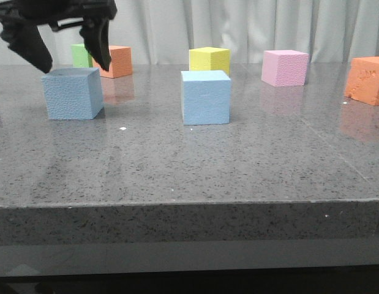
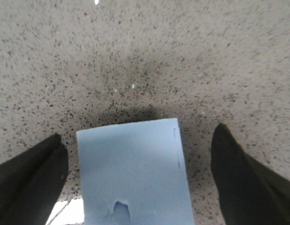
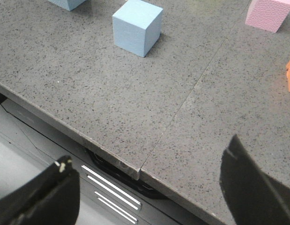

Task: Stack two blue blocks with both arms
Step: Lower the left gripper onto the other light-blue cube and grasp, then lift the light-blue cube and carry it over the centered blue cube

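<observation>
Hovering spread over the left blue block (image 1: 73, 93), left fingers (image 1: 71, 56) clear its edges—right fingers (image 3: 149, 187) also apart.

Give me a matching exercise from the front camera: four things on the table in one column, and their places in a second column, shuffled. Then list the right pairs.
Things:
1. left blue block
2. middle blue block
3. pink cube
4. yellow cube

Places:
A. just behind the middle blue block
B. under the open left gripper
C. alone near the table's centre, no gripper by it
D. back row, right of the yellow cube

Pairs: 1-B, 2-C, 3-D, 4-A
</observation>
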You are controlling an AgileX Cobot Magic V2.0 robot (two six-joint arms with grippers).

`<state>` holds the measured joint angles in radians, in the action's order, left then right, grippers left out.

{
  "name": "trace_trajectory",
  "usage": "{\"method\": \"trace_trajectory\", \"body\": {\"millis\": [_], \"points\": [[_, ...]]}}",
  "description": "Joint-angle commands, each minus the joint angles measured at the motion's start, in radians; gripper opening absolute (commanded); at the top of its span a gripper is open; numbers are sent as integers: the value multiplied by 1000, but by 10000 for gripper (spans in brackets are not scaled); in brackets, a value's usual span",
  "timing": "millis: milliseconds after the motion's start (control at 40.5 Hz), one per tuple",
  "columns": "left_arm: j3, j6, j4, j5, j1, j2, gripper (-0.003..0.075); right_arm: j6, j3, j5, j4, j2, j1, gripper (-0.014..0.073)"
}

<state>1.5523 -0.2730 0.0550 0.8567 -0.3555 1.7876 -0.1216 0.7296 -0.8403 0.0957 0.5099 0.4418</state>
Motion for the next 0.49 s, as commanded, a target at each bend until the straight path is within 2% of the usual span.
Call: {"method": "trace_trajectory", "body": {"millis": [0,173,370,469], "points": [[35,-18,7,-35,-8,-15,606,-11,25,67,-6,3,-6,615],[35,-18,7,-32,-8,32,595,-11,25,67,-6,3,-6,615],[35,-18,1,-27,-8,47,478,-11,25,67,-6,3,-6,615],[37,-18,-1,-27,-8,43,459,-11,25,67,-6,3,-6,615]]}}
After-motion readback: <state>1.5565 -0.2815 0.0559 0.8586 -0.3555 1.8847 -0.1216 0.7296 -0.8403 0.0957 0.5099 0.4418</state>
